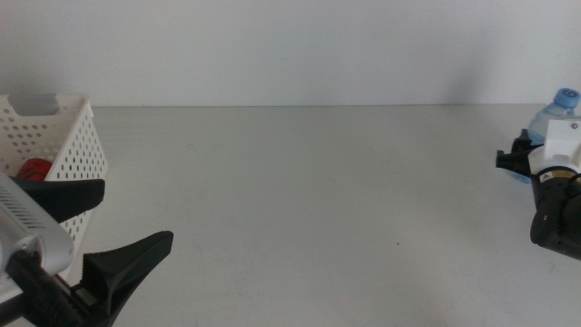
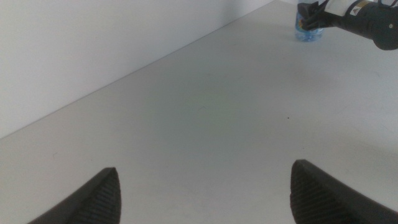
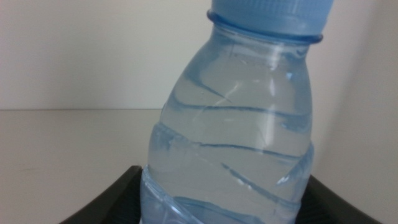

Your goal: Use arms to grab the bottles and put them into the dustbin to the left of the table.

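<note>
Gripping small clear water bottle with blue cap: right gripper at far right table edge, dark jaws on either side of bottle's lower body, bottle upright. Same bottle seen in middle view behind white gripper housing. Left gripper at lower left, jaws spread wide, holding nothing, just beside white perforated dustbin. Red soda can visible inside dustbin. Pale grey table stretches between arms, well apart.
</note>
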